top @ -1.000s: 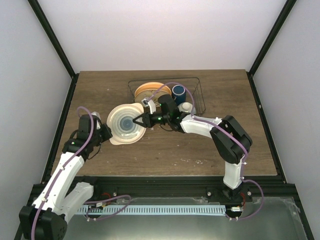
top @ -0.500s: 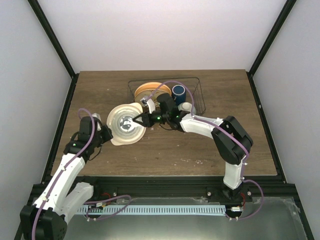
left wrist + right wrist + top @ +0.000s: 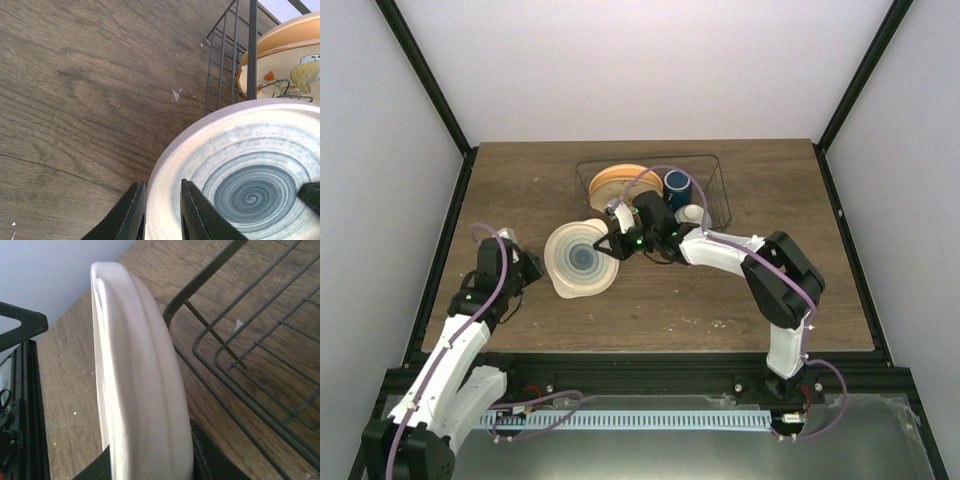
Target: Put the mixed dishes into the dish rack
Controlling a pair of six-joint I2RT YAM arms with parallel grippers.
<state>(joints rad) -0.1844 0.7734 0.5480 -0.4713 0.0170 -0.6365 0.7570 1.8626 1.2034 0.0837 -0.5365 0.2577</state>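
Rack wall (image 3: 252,50) just beside cream plate (image 3: 235,145)

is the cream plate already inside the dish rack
No, in the top view the cream plate is outside the dish rack, just off its near left corner.
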